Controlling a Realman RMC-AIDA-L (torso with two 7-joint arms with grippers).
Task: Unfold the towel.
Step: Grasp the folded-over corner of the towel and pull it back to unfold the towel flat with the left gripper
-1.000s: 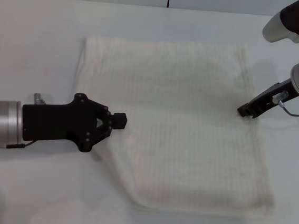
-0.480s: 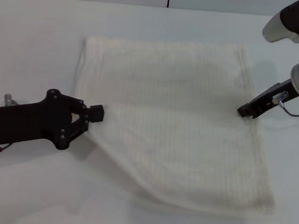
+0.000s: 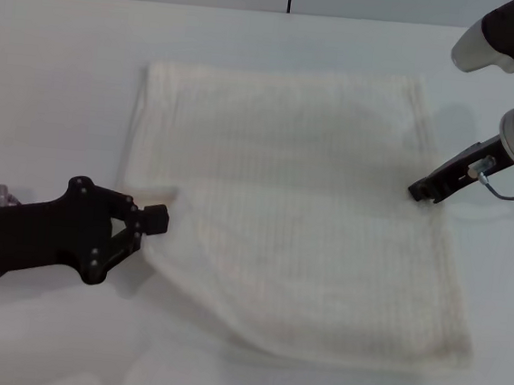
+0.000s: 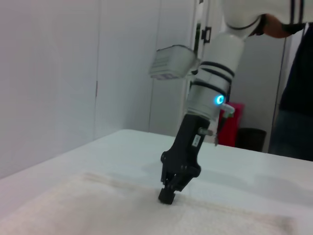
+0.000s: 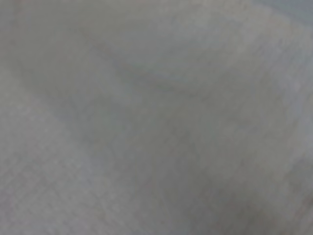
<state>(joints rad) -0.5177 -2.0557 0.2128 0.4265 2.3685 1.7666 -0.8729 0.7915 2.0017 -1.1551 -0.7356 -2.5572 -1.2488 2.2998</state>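
Cream-white towel [image 3: 301, 206] spread on the white table [image 3: 59, 73], near-left corner lifted; left gripper [image 3: 156, 221] clamped on that corner at the cloth's left edge; right gripper [image 3: 418, 191] pressed tip-down on the right edge, shut.

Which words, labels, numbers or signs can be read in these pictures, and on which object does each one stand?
There are none to read.
The towel shows only its plain weave, with no tag or print visible.
The left gripper, at the towel's left edge, and the right gripper, pressing on its right side, carry no readable lettering; the right arm shows only a glowing blue ring light and a small white label, too small to read.
The table carries no marks.
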